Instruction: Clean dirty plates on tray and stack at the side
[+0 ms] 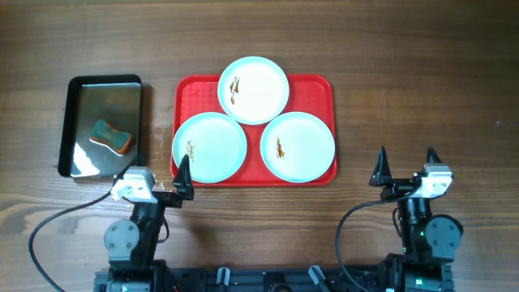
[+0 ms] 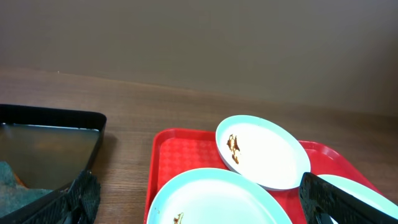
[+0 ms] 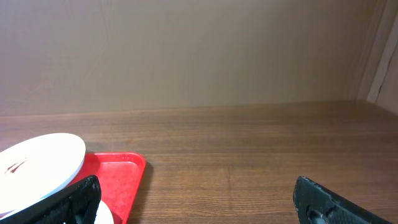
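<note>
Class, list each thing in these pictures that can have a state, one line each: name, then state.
Far plate: on the red tray, smeared.
Left plate: on the red tray, smeared.
Right plate: on the red tray, smeared.
Red tray: holds all three plates.
Metal tray: holds the sponge.
Sponge: lying in the metal tray.
Left gripper: open, empty.
Right gripper: open, empty.

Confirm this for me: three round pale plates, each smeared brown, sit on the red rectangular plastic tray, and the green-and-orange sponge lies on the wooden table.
Not quite: the overhead view shows the green-and-orange sponge lying inside the black-rimmed shiny metal tray, not on the wooden table. The three smeared plates do sit on the red tray.
</note>
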Available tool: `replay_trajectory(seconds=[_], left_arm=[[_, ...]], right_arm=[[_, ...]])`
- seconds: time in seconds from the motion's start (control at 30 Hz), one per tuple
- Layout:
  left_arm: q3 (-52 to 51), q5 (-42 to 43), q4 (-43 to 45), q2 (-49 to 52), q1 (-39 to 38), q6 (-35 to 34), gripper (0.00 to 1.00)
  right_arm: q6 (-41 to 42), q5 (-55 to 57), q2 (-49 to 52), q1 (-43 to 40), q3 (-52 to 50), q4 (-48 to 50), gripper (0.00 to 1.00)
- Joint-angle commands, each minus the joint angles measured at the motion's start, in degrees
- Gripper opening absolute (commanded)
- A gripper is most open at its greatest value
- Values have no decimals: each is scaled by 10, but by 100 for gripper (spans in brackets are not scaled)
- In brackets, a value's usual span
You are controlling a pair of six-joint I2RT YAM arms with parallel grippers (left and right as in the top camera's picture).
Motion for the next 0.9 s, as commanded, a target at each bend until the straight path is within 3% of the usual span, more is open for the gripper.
replay_trajectory(seconds=[0.0, 0.87], left_arm=[[-5, -5, -1, -4, -3, 12, 100], [-5, -5, -1, -4, -3, 12, 100]], right_arm=[[7, 2, -3, -2, 0, 3, 100], [7, 2, -3, -2, 0, 3, 100]])
